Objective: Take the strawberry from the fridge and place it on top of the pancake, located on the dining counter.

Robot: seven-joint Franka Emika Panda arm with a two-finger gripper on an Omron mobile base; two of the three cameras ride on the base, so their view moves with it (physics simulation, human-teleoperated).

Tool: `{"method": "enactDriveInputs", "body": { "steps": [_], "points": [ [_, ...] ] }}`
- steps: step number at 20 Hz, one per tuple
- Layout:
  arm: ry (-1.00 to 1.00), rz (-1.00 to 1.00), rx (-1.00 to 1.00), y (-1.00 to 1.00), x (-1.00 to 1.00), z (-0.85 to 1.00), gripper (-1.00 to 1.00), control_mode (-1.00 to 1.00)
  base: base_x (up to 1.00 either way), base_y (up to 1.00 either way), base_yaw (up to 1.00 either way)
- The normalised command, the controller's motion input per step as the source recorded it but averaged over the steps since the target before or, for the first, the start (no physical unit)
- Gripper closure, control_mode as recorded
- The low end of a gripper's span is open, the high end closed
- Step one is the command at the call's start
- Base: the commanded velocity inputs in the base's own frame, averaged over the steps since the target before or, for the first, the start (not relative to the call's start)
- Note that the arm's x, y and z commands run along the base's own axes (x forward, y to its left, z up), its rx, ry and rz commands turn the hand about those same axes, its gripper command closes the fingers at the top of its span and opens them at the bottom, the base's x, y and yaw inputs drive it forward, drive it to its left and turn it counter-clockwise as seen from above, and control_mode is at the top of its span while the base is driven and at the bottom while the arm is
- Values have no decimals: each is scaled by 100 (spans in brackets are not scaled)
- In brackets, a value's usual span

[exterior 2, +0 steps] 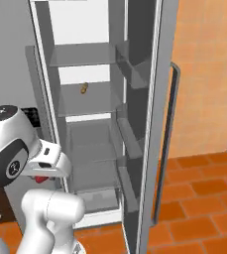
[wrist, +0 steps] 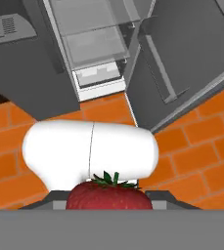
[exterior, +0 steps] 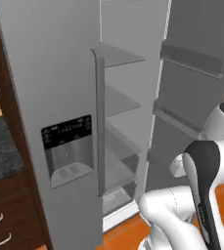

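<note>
One strawberry sits right at the bottom of your hand view, leafy cap up, with the gripper's fingers pinching it from either side; in the right base view a speck of red shows just under the hand. So by my reading the pick is done and you are in the carry step, the hand already outside the fridge and pointing down over the orange tile floor. Beyond it the right-hand fridge door stands wide open, glass shelves bare apart from a small yellow-brown item on an upper shelf. Next you need to turn the base away from the fridge toward the dining table and find the pancake there, keeping the grip steady while driving.
</note>
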Motion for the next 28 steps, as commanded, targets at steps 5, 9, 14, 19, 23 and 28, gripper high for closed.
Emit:
{"method": "enactDriveInputs", "body": {
  "steps": [5, 9, 14, 19, 23, 28],
  "points": [
    [0, 0, 0, 0, 0, 0, 100, 100, -21, 0, -94],
    [0, 0, 0, 0, 0, 0, 100, 100, 0, -26, -87],
    [0, 0, 0, 0, 0, 0, 100, 100, 0, -71, -83],
    [0, 0, 0, 0, 0, 0, 100, 100, 0, -89, -77],
    [0, 0, 0, 0, 0, 0, 100, 100, 44, -56, -23],
    [0, 0, 0, 0, 0, 0, 100, 100, 79, -15, -10]
  ]
}}
